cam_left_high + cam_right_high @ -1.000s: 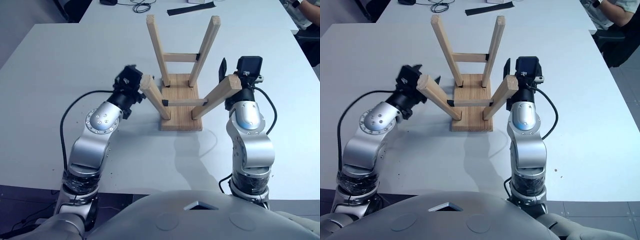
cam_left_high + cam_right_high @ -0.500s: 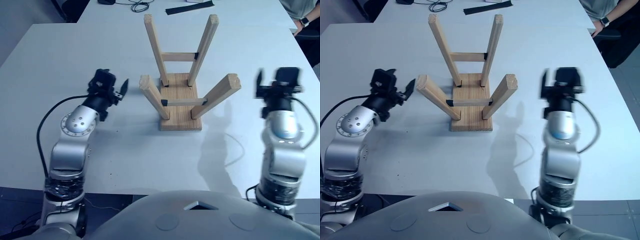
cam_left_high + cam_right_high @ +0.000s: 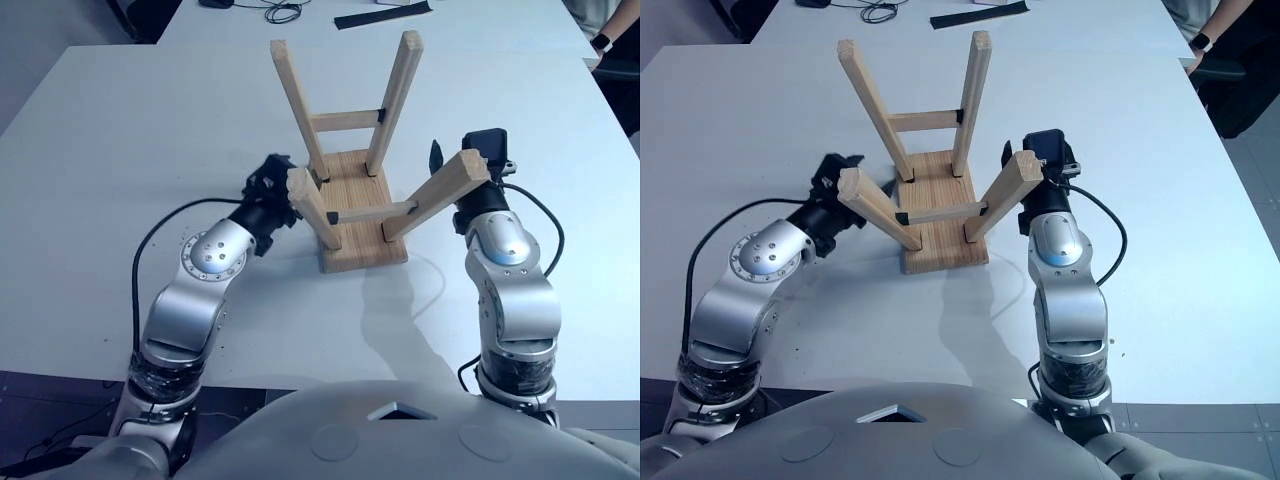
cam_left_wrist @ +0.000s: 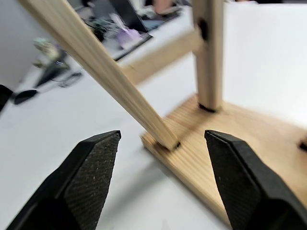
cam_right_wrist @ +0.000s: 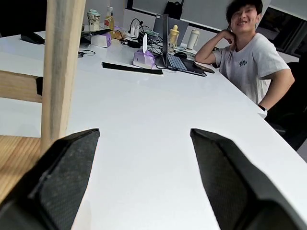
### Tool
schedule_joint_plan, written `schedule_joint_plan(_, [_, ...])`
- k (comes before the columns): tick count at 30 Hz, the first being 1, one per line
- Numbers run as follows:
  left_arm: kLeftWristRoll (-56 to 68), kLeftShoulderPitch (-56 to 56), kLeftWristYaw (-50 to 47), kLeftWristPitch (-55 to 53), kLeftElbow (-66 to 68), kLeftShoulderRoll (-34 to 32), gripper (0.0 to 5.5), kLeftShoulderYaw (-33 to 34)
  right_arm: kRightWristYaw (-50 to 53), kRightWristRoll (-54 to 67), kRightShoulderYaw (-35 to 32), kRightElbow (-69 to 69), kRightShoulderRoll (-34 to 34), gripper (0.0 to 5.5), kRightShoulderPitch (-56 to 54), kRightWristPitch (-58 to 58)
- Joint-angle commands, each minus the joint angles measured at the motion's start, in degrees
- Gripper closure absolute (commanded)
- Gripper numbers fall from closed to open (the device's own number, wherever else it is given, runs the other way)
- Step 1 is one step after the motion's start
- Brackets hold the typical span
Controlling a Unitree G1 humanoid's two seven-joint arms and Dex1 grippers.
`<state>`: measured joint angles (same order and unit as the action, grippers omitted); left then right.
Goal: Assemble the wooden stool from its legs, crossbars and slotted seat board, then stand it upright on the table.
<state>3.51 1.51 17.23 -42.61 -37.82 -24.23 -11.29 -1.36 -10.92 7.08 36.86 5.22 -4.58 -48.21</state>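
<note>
**Item:** pale wooden stool (image 3: pixel 355 190), assembled, standing inverted near centre of white worktop (image 3: pixel 130 140).
- Rectangular slotted wooden seat board (image 3: pixel 362 245) lies flat on worktop.
- Four square-section wooden legs point up and splay outward.
- Far L leg (image 3: pixel 298 105) and far R leg (image 3: pixel 393 100) are joined by a short wooden crossbar (image 3: pixel 345 121).
- Near L leg (image 3: pixel 315 210) and near R leg (image 3: pixel 435 195) are joined by a second crossbar (image 3: pixel 368 213).
- Dark marks show at the leg/crossbar joints.
- Stool is not upright: seat down, legs up.

**L arm:** left gripper (image 4: pixel 162 139) sits low over worktop, just beside near L leg on its outer side.
- Black ribbed fingers (image 4: pixel 91 177) are spread wide and grasp nothing.
- Seen from the L wrist, the foot of a leg where it enters the board lines up w/ the gap, ahead of the tips.
- No pad contact seen.

**R arm:** right gripper (image 5: pixel 144 136) is raised, close to upper end of near R leg and partly hidden behind it from the head view.
- Its fingers (image 5: pixel 230 177) are likewise spread, w/ nothing between them.
- One leg stands off to one side of the gap, not touched.

**Other:** black flat strip (image 3: pixel 383 14) and dark cables (image 3: pixel 283 12) lie on the adjoining worktop beyond, well apart from stool.
</note>
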Motion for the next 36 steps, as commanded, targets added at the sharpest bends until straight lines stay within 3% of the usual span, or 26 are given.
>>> schedule_joint_plan(1, [0.0,-2.4,2.6,6.9,2.5,-1.8,2.23,1.0,-2.6,0.2,-5.0,-5.0,6.3,2.02,3.4,5.7])
schedule_joint_plan(6, [4.1,-1.7,5.1,10.6,0.7,1.6,2.23,-0.7,-10.7,0.1,-8.6,-10.1,18.0,2.02,8.9,11.0])
schedule_joint_plan(11, [5.7,-2.3,8.8,13.5,0.8,0.5,2.23,-1.6,-34.8,6.4,-11.8,-4.0,37.5,2.02,24.9,14.0])
schedule_joint_plan(15, [5.4,-3.6,10.4,14.4,0.7,-0.2,2.23,-2.8,-48.2,11.4,-12.8,-0.3,46.5,2.02,31.0,19.6])
schedule_joint_plan(19, [8.1,-3.7,12.8,12.5,-0.1,-0.4,2.23,-4.4,-50.7,11.0,-6.3,-0.4,47.1,2.02,29.5,21.5])
schedule_joint_plan(25, [11.3,0.8,16.3,9.0,2.9,-0.6,2.23,-4.8,-45.3,4.9,4.3,-4.6,41.7,2.02,22.8,22.5])
schedule_joint_plan(31, [12.0,2.4,16.6,7.5,3.2,0.2,2.23,-6.8,-37.2,0.9,6.4,-12.8,36.0,2.02,15.2,22.6])
schedule_joint_plan(36, [12.3,-1.2,21.2,9.3,2.3,-6.2,2.23,-5.1,-32.0,-1.0,5.9,-18.0,33.7,2.02,13.1,24.6])
